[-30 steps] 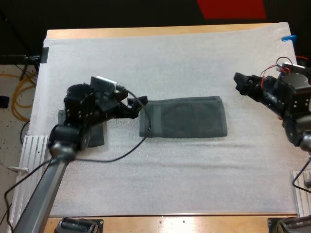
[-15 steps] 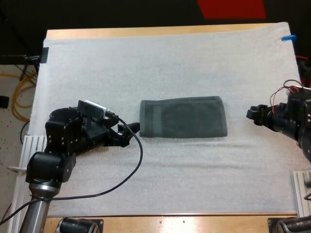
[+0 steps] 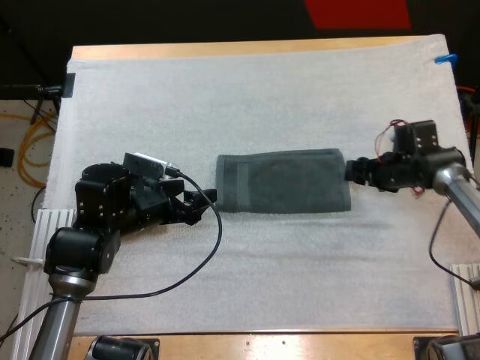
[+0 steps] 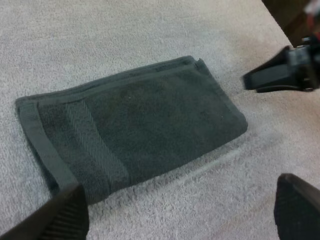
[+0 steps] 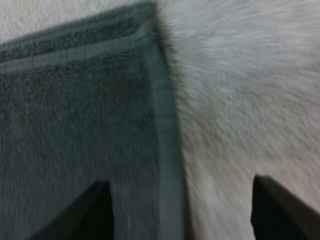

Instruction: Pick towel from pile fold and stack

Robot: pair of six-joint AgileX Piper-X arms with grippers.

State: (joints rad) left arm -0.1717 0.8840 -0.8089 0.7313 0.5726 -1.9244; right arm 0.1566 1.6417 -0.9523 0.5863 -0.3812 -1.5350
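At the near edge, a strip of the light wooden surface (image 3: 300, 343) shows in front of the white textured mat (image 3: 262, 292) that covers most of it. Over the mat's near left part, the left end effector (image 3: 204, 206) points at the left end of the dark grey-green folded terry towel (image 3: 283, 192) and stops just short of it. In the left wrist view, the left end effector (image 4: 180, 200) is open. Its two black fingers (image 4: 65, 215) stand wide apart and grip nothing, and one of them is beside the towel's banded corner.

The towel (image 4: 135, 125) lies flat at mid-mat as a long rectangle running left to right. It has a woven band and a hem at its left end.

At the towel's right end is the right end effector (image 3: 351, 171). It appears in the left wrist view as a small dark shape near that end. In the right wrist view, the right end effector (image 5: 180, 190) is also open and holds nothing. One finger (image 5: 95, 210) is over the towel (image 5: 75, 115), the other is over the mat (image 5: 240, 90), and the hemmed edge lies between them. Whether either finger touches the cloth cannot be told.

Farther on, the mat runs to the far side, where another strip of the wooden surface shows.
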